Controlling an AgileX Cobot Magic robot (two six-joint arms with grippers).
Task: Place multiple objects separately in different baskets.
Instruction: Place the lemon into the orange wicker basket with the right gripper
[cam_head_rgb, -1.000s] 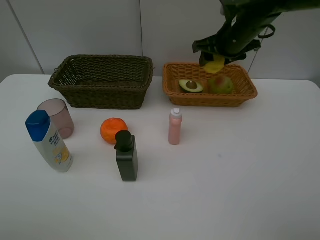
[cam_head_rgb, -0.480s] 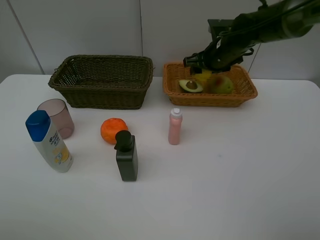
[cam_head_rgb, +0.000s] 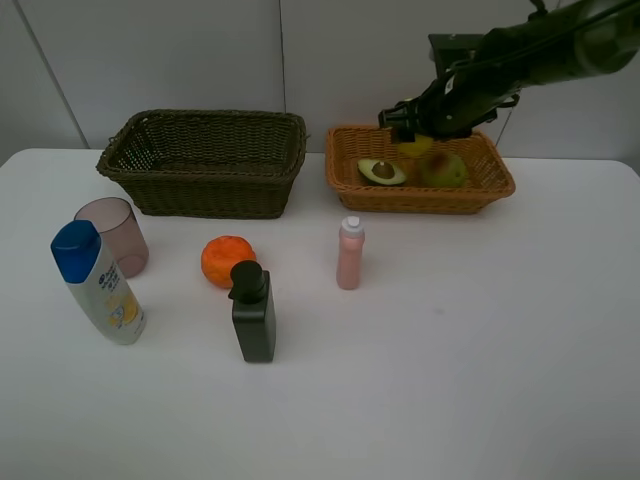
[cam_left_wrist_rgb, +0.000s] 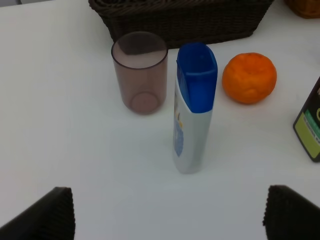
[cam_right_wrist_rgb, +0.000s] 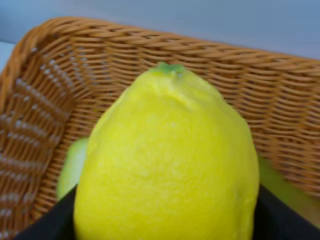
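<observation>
Grips the yellow lemon (cam_right_wrist_rgb: 165, 160) with the right gripper (cam_head_rgb: 413, 135), clamped tight on it — low inside the light orange-tan basket (cam_head_rgb: 420, 203) at the desk's far edge, right of the middle, just above the halved avocado (cam_head_rgb: 382, 171) and green-red pear (cam_head_rgb: 441, 168). Holds the left gripper (cam_left_wrist_rgb: 170, 216) with fingers far apart — facing the white blue-capped bottle (cam_left_wrist_rgb: 192, 115) and translucent mauve cup (cam_left_wrist_rgb: 140, 72) near the left edge.

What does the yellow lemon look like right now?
The yellow lemon is bright, plump and oval, with dimpled skin and a small green nub at one end. The right gripper pinches it between black fingers, low over the light orange wicker basket, near the pear and avocado half.
</observation>
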